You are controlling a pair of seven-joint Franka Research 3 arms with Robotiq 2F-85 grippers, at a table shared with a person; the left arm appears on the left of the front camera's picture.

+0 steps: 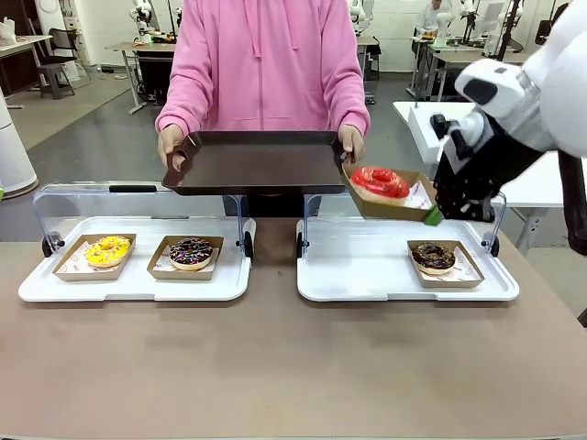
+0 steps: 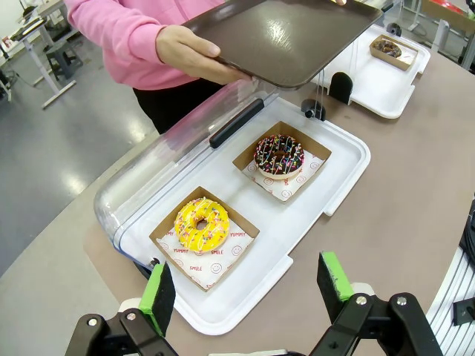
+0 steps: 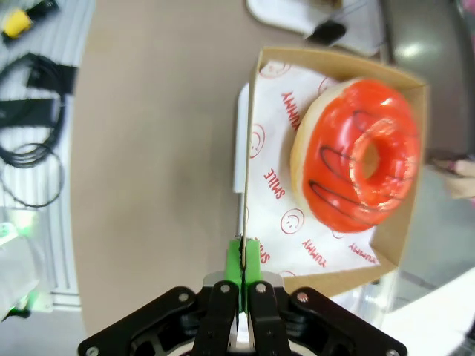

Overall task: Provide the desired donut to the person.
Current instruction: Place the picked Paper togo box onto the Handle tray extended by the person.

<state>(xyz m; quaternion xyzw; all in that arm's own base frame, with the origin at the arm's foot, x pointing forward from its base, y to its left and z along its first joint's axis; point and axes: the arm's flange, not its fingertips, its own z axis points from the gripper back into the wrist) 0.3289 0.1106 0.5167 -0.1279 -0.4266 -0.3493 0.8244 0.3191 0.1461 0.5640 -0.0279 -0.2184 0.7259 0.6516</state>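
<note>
While aloft, box (image 1: 394,211) edge beside tray (image 1: 257,163).

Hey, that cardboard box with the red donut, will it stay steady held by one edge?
Probably wobbly: the right gripper pinches one thin wall of the box, which may bend. It looks tilted, so the red donut could slide.

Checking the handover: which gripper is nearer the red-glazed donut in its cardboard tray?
Right. The right gripper is shut on the brown cardboard tray carrying the red-glazed donut; the left gripper hovers near the yellow sprinkled donut.
</note>
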